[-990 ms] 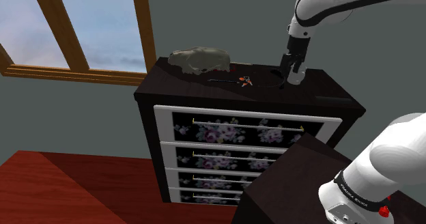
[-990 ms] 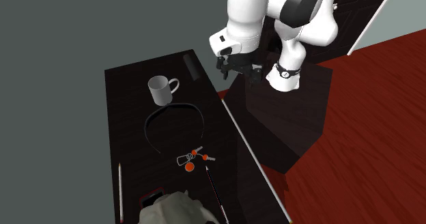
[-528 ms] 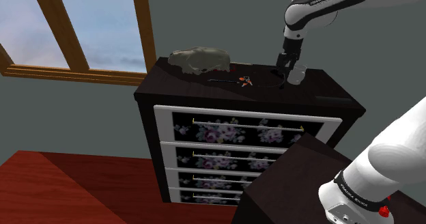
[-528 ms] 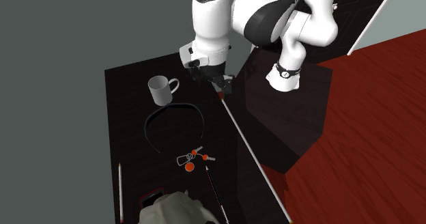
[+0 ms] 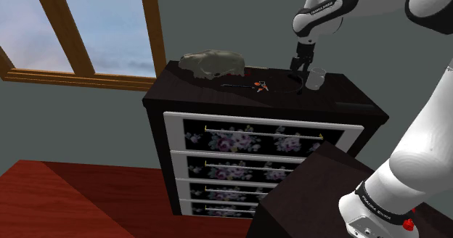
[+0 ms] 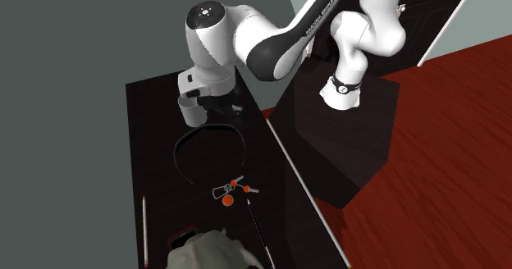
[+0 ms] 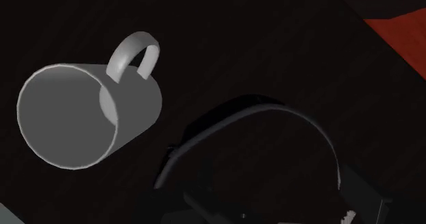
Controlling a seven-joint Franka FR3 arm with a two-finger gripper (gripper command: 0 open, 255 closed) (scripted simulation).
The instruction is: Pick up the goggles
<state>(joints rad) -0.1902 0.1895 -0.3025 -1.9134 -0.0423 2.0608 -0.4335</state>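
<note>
Goggles [image 7: 287, 110], drawn as a thin black curved band, are lying on the dark dresser [image 6: 156, 103], just beside a grey mug [image 7: 75, 117]. The hand [image 6: 212, 116] is hovering over them, seemingly open and holding nothing. They are probably light and springy, so pinching across the band's arch is looking safest.

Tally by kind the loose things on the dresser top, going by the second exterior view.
mug: 1
goggles, a black curved band: 1
small orange-and-white item: 1
thin sticks: 2
grey lumpy thing: 1
flat dark red-edged thing: 1
Total: at least 7
</note>
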